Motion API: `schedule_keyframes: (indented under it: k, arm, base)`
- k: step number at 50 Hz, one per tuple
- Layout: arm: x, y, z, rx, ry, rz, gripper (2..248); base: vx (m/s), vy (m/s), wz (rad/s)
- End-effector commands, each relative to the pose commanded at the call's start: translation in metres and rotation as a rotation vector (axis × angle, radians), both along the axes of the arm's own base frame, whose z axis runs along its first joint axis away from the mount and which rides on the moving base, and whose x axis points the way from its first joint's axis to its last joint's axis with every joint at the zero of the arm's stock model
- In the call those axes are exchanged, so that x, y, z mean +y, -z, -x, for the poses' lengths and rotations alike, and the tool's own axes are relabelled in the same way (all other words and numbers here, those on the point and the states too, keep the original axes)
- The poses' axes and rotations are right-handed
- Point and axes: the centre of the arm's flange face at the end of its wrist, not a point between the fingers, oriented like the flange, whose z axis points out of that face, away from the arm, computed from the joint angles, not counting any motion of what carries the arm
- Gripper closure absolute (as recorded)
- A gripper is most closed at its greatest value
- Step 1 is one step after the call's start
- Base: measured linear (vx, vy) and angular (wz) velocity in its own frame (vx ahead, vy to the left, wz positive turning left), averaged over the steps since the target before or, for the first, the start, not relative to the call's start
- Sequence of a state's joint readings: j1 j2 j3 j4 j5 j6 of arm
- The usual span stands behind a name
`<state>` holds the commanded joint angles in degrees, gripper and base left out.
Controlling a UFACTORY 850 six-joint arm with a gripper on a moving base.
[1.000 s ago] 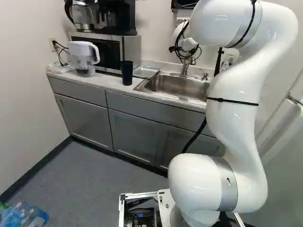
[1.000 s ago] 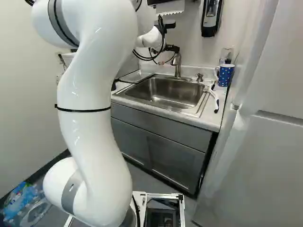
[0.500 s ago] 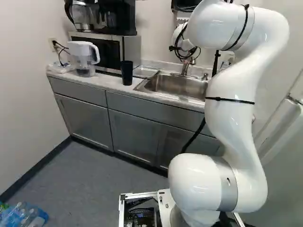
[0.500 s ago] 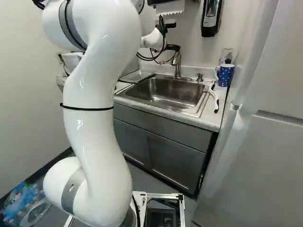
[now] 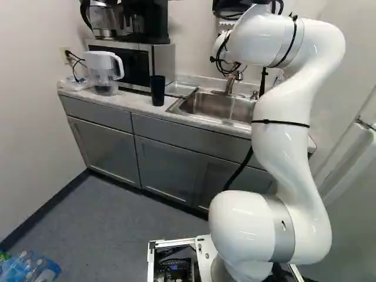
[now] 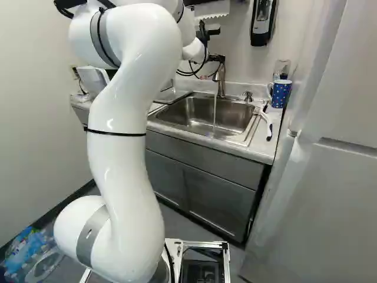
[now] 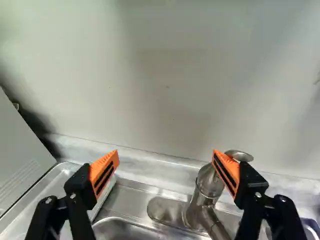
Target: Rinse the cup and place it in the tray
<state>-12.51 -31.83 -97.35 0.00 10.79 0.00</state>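
Counter (image 5: 132, 102): 1 sink (image 6: 197, 118), 1 tap (image 6: 220, 84) running, 1 blk cup (image 5: 157, 91), 1 tray (image 5: 180, 89), 1 claw (image 6: 217, 58) spread nr tap

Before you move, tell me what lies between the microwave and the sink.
The shallow tray lies there, as the left base view shows, between microwave and sink; the black cup stands nearer the counter's front edge.
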Motion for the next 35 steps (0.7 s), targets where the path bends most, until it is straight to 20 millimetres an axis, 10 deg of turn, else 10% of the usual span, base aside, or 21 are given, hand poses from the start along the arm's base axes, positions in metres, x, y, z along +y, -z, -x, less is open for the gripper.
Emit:
schedule_keyframes:
  k: [35]
  arm:
    - [0.009,-0.003,0.013,0.011,-0.008,-0.002,3]
  base:
    - [0.0,0.0,0.0]
